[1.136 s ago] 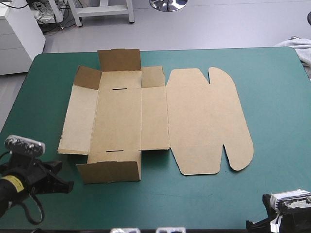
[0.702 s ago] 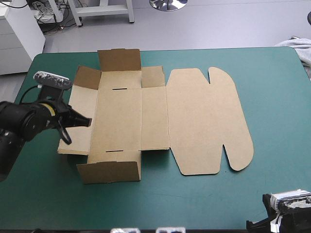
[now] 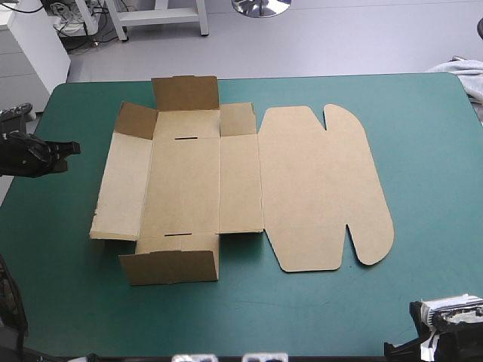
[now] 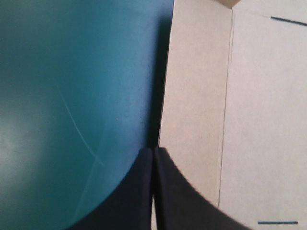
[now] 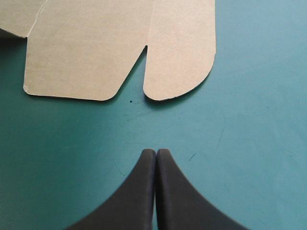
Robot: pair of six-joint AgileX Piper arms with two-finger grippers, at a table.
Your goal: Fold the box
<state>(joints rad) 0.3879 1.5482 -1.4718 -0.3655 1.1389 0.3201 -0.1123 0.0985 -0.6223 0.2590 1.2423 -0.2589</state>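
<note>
The brown box [image 3: 226, 181] lies opened out mid-table, its lid with two rounded tabs [image 3: 324, 188] flat to the right. A far flap [image 3: 185, 92] and a near flap [image 3: 170, 266] stand raised. My left gripper [image 3: 68, 148] hovers at the table's left edge, apart from the box, shut and empty. In the left wrist view the left gripper [image 4: 153, 152] points at the outer edge of the box's left panel [image 4: 192, 96]. My right gripper [image 3: 392, 351] hovers at the near right corner, shut. The right wrist view puts the right gripper [image 5: 156, 152] short of the lid's tabs [image 5: 177, 57].
A pale grey cloth [image 3: 464, 75] lies beyond the table's far right corner. Bare teal-green cover [image 3: 302, 309] runs along the front of the table and to the right of the lid.
The left arm moved from the near left corner to the box's left panel, then drew back to the table's left edge. The right arm and the box stayed put.
</note>
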